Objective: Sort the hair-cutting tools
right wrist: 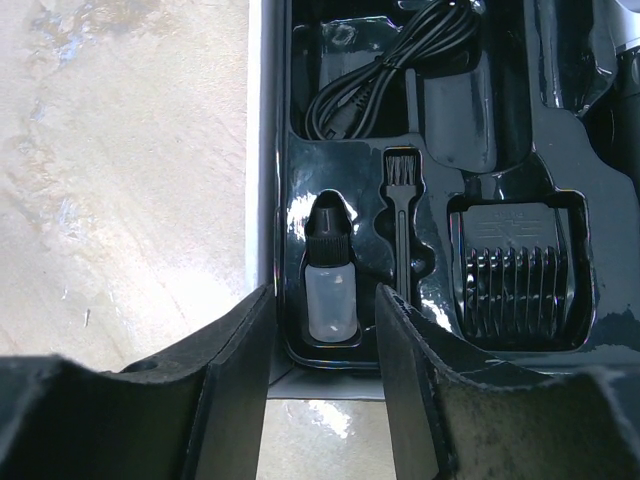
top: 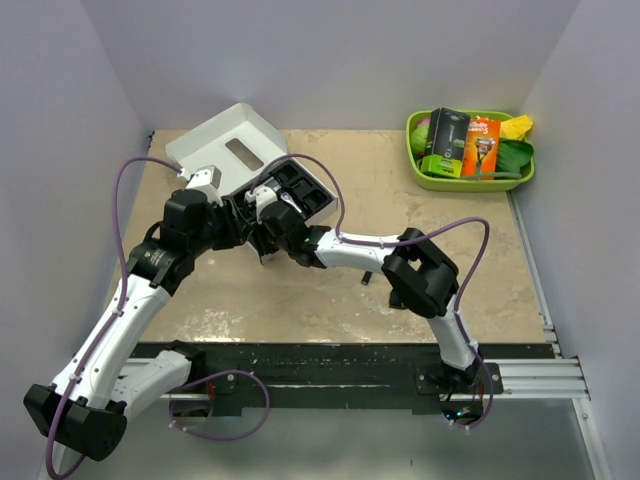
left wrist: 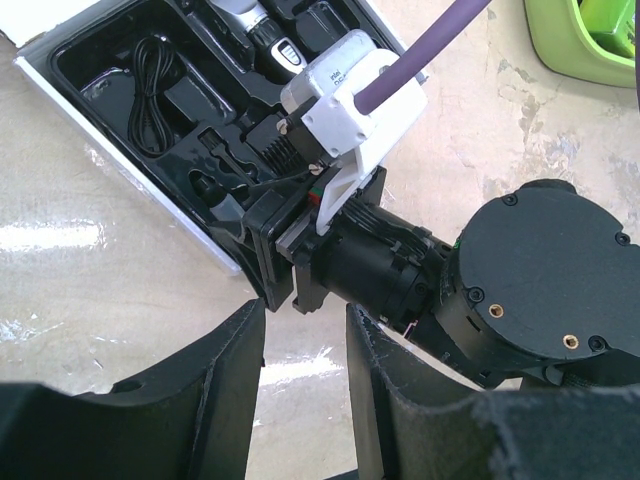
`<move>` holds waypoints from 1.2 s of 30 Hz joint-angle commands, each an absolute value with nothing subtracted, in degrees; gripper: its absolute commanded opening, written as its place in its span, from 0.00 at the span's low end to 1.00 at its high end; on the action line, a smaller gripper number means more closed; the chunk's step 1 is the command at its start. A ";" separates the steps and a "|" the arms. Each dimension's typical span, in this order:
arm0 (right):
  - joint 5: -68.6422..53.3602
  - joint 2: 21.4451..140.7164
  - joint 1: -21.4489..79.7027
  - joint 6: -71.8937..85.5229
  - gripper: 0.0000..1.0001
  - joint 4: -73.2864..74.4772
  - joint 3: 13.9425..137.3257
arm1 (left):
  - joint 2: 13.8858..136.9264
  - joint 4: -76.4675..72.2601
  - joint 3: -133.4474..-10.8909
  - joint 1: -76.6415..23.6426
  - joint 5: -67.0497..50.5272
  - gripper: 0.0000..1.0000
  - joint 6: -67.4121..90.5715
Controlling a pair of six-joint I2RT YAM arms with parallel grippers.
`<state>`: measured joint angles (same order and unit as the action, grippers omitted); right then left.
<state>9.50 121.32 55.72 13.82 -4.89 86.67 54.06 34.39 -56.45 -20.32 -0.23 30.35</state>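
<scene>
The white flat box [top: 318, 180] holds a black moulded insert [right wrist: 455, 110] with the tools in its pockets. In the right wrist view I see a coiled black cord [right wrist: 385, 70], a small black brush [right wrist: 400, 215], a black comb attachment [right wrist: 515, 280] and a small clear bottle with a black cap [right wrist: 330, 285]. The black-and-silver clipper [left wrist: 262, 35] lies in the insert. My right gripper [right wrist: 325, 350] is open and empty, over the box's near edge in line with the bottle. My left gripper [left wrist: 305, 340] is open and empty over bare table, just left of the right wrist [left wrist: 345, 95].
The box's white lid [top: 225, 140] lies open at the back left. A green tray [top: 425, 172] with packaged razors stands at the back right. Both wrists crowd together at the box's near side [top: 262, 215]. White walls enclose the table.
</scene>
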 commanded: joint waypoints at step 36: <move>10.72 125.94 55.72 13.27 0.00 -5.80 92.90 | 53.61 32.78 -56.69 -20.04 -0.09 0.43 28.48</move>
<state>9.47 125.36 55.72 13.85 -4.62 92.05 54.06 34.39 -56.45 -20.32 -0.23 30.17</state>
